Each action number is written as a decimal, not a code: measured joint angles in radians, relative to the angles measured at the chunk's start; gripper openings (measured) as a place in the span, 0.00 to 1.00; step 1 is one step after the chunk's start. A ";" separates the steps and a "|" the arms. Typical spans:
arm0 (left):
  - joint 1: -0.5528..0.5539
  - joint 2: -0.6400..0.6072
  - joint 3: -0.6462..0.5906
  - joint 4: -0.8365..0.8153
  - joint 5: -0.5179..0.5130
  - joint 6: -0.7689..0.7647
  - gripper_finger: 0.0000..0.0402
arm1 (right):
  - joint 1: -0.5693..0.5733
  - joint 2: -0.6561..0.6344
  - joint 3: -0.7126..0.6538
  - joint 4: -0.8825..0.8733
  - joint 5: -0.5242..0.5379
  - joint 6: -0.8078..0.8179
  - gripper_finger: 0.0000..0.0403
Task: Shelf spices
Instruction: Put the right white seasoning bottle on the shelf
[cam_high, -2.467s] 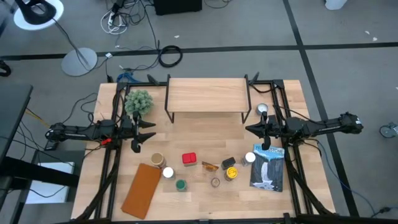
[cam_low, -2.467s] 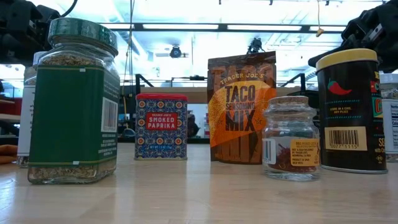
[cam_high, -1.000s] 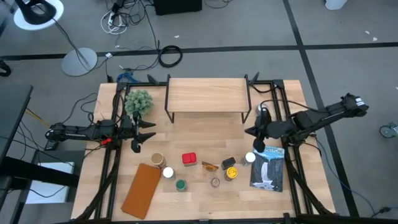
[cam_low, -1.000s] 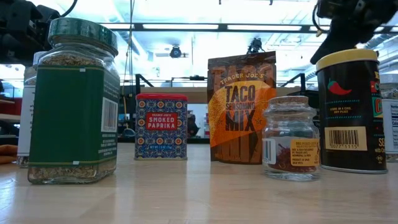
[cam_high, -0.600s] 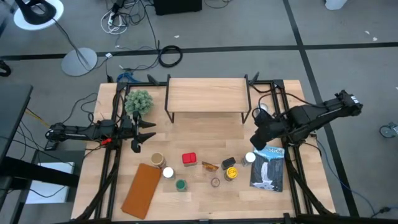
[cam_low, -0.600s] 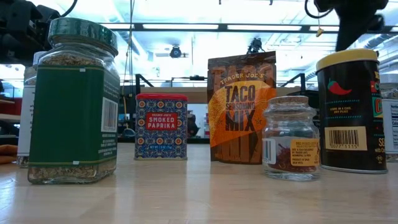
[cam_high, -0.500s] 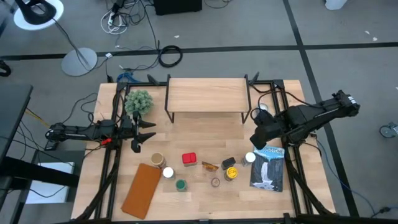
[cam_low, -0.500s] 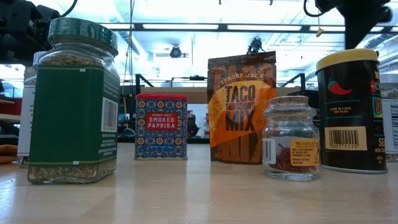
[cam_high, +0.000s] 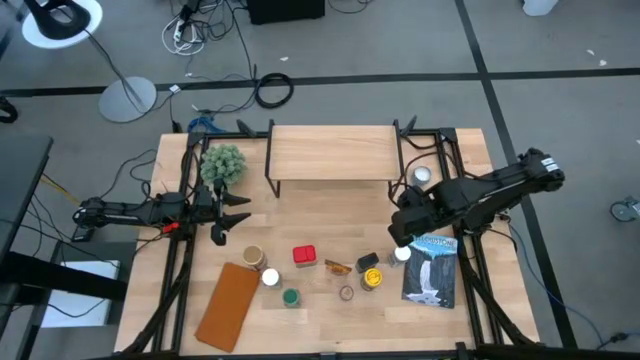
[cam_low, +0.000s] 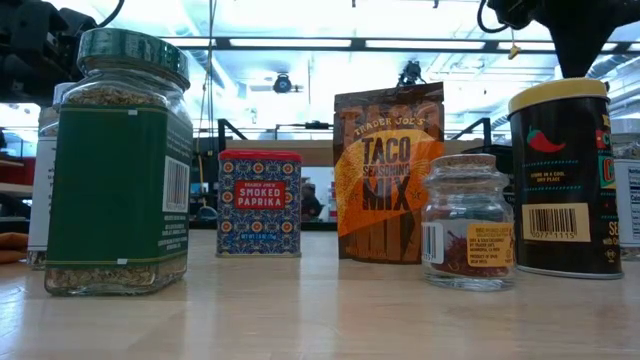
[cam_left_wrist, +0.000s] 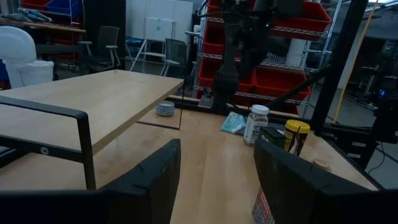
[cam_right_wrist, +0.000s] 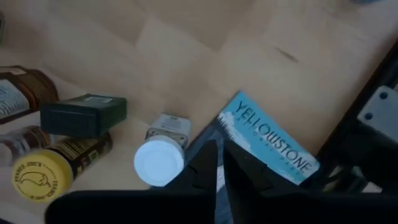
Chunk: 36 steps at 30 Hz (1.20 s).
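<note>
Wood worktop (cam_high: 330, 215) on grey floor; shelf (cam_high: 332, 152) at its back edge, spices (cam_high: 304, 256) in front. Right gripper (cam_high: 401, 232) above white-lidded jar (cam_right_wrist: 160, 160) (jaws nearly closed, empty). Left gripper (cam_high: 232, 214) open, left of shelf.

A bare strip of tabletop (cam_high: 330, 215) was left open between the shelf (cam_high: 332, 152) and the row of spices (cam_high: 320, 268). The shelf top was unoccupied. Approach was hemmed by the plant (cam_high: 222, 164), the silver tin (cam_high: 422, 176) and the blue-and-white packet (cam_high: 430, 270).
</note>
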 joint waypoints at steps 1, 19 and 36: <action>0.000 0.000 0.000 0.000 0.000 0.000 0.52 | 0.000 0.005 0.000 -0.001 -0.006 0.001 0.10; 0.000 0.000 0.000 0.000 0.000 0.000 0.52 | 0.045 0.104 0.000 0.176 -0.037 0.146 0.57; 0.000 0.000 0.000 0.001 0.000 0.000 0.52 | 0.123 0.280 0.004 0.208 -0.110 0.231 0.71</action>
